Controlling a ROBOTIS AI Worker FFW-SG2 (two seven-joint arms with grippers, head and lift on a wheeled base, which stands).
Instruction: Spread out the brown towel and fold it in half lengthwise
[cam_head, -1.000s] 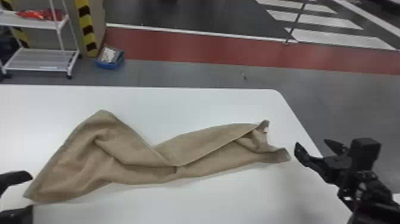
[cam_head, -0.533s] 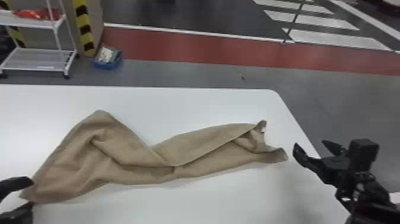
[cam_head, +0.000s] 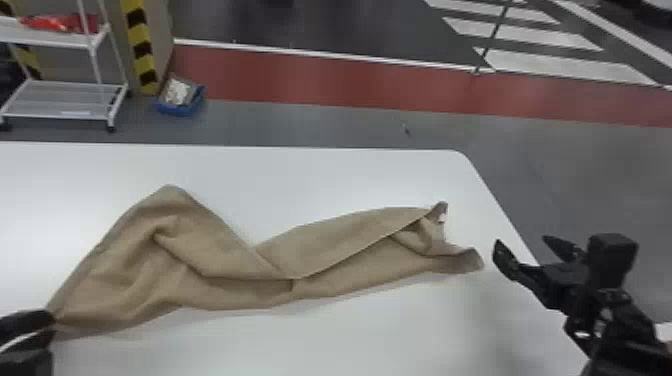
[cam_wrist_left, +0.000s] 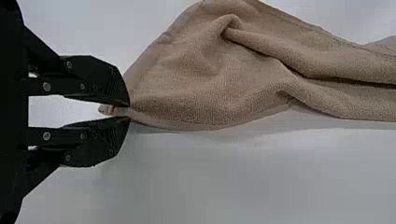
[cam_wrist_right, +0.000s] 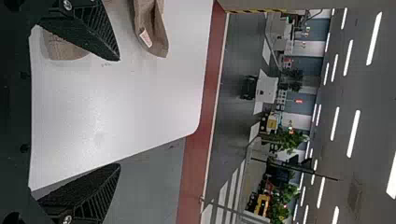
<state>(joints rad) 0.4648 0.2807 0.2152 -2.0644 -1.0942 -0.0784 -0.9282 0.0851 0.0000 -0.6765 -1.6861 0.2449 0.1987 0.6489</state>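
On my white table (cam_head: 350, 340), the brown towel (cam_head: 200, 250) lies rumpled and twisted, one corner pinched between my left fingers (cam_head: 25, 322), its other end near my right fingers (cam_head: 506, 260) but apart from them.

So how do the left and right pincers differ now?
The left pincer is closed on a corner of the brown towel; the right pincer is open and empty. The left pincer is at the towel's left end, the right pincer off its right end, by the table's right edge. Both are black with two fingers.
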